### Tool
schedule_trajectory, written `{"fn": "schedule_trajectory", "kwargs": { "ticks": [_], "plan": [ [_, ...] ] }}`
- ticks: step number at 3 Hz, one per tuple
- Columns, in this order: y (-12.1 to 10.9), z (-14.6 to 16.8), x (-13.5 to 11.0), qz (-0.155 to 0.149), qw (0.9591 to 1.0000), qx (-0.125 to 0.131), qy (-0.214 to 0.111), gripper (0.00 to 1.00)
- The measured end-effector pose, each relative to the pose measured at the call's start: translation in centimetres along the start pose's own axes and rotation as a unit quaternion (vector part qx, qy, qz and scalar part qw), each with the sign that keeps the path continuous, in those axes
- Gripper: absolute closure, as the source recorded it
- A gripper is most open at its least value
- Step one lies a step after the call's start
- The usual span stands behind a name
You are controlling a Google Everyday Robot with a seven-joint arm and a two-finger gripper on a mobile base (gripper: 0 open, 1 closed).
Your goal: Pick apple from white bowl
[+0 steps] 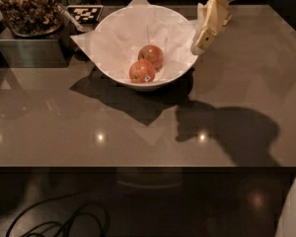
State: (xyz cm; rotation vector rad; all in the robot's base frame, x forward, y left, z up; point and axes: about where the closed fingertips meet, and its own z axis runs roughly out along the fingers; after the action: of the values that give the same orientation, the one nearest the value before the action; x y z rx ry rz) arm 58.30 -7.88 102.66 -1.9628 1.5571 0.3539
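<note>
Red-orange apple (151, 57) sits in white bowl (117, 74), not yet grasped; hand (199, 44) hovers by rim, empty, opening can't tell.

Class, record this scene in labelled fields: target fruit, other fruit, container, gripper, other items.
Target fruit: apple, no sticker, the rear one in the bowl
Other fruit: stickered apple, just in front of it
Container: white bowl, paper-lined, on the table
Gripper: gripper at the bowl's right rim, outside it
Other items: tray of snacks, checkered marker
</note>
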Motion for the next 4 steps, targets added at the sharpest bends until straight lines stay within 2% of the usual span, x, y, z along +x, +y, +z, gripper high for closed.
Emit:
{"fn": "schedule_trajectory", "kwargs": {
  "ticks": [1, 2, 3, 4],
  "plan": [
    [-2.2, 2.7, -1.1, -0.041, 0.9989, -0.021, 0.01, 0.0],
    [-5.4, 5.7, -2.8, -0.093, 0.9953, -0.024, 0.017, 0.0],
    [-6.6, 6.0, -3.5, -0.096, 0.9953, -0.005, 0.01, 0.12],
    [-6.6, 6.0, -3.5, -0.096, 0.9953, -0.004, 0.01, 0.11]
  ]
}}
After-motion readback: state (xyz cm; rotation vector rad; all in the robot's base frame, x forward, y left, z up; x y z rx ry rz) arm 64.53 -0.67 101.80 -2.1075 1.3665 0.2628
